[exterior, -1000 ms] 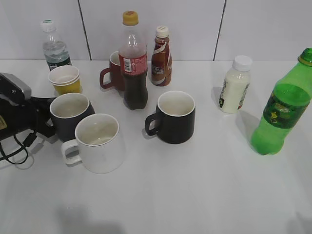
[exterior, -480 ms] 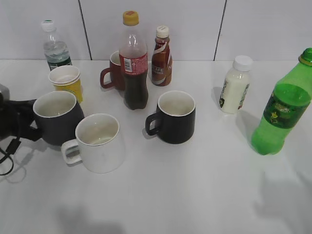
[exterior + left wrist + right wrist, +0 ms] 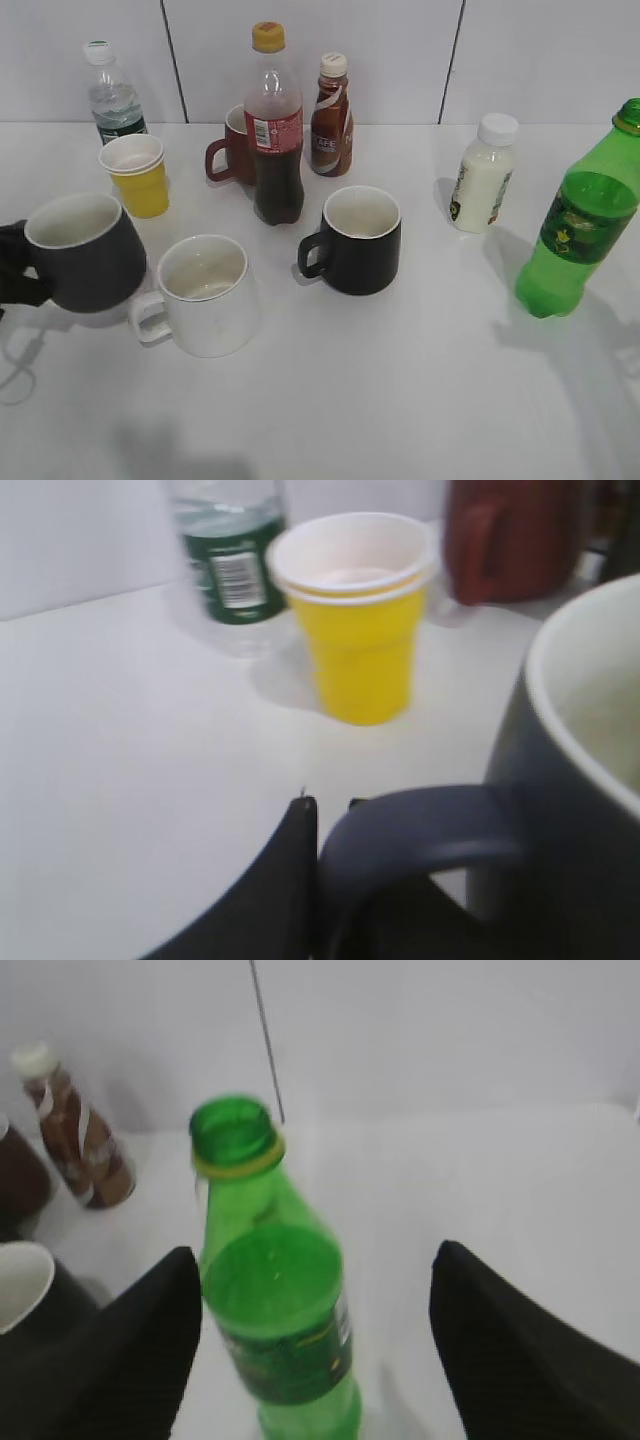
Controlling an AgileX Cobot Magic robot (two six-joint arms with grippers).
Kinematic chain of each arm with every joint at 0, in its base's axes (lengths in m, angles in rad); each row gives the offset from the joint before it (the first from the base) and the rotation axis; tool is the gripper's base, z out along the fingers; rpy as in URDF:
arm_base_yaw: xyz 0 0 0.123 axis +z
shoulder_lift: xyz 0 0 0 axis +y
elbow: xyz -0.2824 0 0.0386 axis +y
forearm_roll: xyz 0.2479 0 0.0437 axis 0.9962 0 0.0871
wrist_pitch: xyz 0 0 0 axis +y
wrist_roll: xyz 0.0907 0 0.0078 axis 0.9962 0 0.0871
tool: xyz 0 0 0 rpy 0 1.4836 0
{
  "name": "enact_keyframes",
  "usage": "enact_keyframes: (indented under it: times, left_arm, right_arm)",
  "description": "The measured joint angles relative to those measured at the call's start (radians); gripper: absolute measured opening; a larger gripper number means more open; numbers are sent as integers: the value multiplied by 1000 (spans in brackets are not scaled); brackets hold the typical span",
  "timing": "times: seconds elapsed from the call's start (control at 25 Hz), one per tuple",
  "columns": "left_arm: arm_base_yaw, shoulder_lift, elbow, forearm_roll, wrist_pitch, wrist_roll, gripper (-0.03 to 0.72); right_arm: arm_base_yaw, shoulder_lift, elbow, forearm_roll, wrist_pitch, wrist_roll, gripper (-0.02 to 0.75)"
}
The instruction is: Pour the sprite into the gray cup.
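Observation:
The gray cup [image 3: 85,252] hangs above the table at the far left, tilted a little. My left gripper [image 3: 15,268] is shut on its loop handle [image 3: 420,830]; its dark wall and off-white inside fill the right of the left wrist view [image 3: 560,780]. The sprite [image 3: 578,220], an uncapped green bottle with a dark label, stands at the right edge. In the right wrist view the sprite [image 3: 285,1300] stands between my right gripper's [image 3: 318,1305] wide-open fingers, nearer the left one, touching neither. The right gripper itself is outside the exterior view.
A white mug [image 3: 205,295] stands next to the gray cup, a black mug [image 3: 358,240] in the middle. Behind are a yellow cup [image 3: 140,175], water bottle [image 3: 112,95], cola bottle [image 3: 274,130], red mug [image 3: 232,148], coffee bottle [image 3: 331,118] and milk bottle [image 3: 482,175].
My left gripper has lifted the gray cup off the table and carried it left and toward the front, away from the white mug. A shadow has grown near the sprite at the right.

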Motion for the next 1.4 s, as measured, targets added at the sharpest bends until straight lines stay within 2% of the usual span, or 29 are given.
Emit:
enact_keyframes:
  times: [0.2, 0.36, 0.56, 0.76, 0.88, 1.0, 1.08, 1.24, 1.4]
  left_arm:
    - [0, -24, 0, -66, -3, -4, 55]
    - [0, -59, 0, -70, 0, -25, 55]
    - [0, -124, 1, -55, 0, -35, 55]
    - [-11, -197, 1, -20, 0, -51, 55]
    - [-33, -244, 1, -20, 0, -69, 55]
    - [-61, -289, 1, -17, 35, -78, 55]
    - [-83, -322, 1, -14, 90, -79, 55]
    - [-142, -404, -2, -13, 231, -86, 55]
    - [-235, -505, -54, -13, 449, -132, 55]
  right_arm:
    - [59, 145, 32, -9, -74, 13, 561]
    - [68, 284, 32, -11, -125, 16, 617]
    - [69, 454, 33, -19, -263, 16, 630]
    - [69, 656, 37, -33, -555, 32, 631]
    - [69, 802, 29, -80, -763, 89, 631]
    - [69, 946, -6, -127, -906, 137, 627]
    - [69, 1027, -31, -142, -945, 152, 596]
    - [69, 1091, -41, -152, -990, 120, 396]
    - [69, 1029, -27, -232, -934, 41, 395]
